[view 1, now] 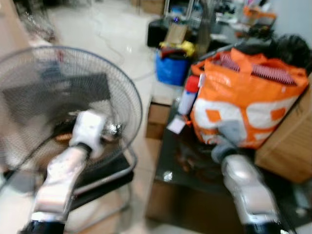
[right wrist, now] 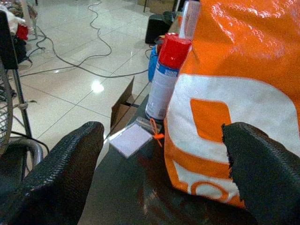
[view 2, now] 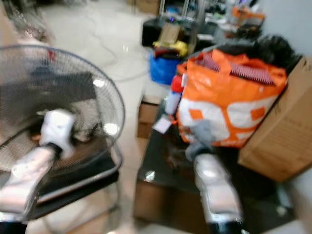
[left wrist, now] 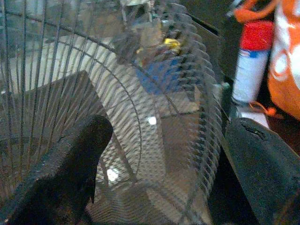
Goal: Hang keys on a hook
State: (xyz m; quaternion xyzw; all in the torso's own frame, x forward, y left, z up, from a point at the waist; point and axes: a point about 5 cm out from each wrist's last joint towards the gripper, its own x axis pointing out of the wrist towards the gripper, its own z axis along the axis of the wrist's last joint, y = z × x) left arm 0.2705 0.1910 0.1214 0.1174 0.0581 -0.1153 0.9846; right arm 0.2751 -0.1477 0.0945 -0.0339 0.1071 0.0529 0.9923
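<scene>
Progress: judged as early. No keys and no hook can be identified in these blurred head views, so their location cannot be stated; nothing is hung. The white card with an orange tie (right wrist: 133, 139) on the counter may be a tag, but whether keys are attached cannot be told.

Left tool (left wrist: 164, 164): fingers spread wide, holding nothing, just in front of the fan (view 1: 63, 107) grille. Its silver arm reaches up across the fan face.

Right tool (right wrist: 164, 173): fingers spread wide, empty, low over the dark counter (right wrist: 126, 187), facing the bag (view 1: 248, 105), which stands close ahead of it.

Surroundings, taken from the bag:
- Beside the bag, on the fan side, stands a spray can (right wrist: 166, 77) with a red cap; the card lies at the can's foot.
- On the bag's other side, a cardboard box (view 1: 287, 141) leans close against it.
- Below the fan, a black chair seat (view 1: 105, 178) with a chrome frame.
- Beyond the bag, a blue bucket (view 1: 171, 68) and loose cables (right wrist: 89, 33) on the tiled floor, then cluttered shelving.

Obstructions, as a judgement: the fan blocks the left tool's forward reach; the bag crowds the right. Remaining: find keys, grasp, find hook, hang.
</scene>
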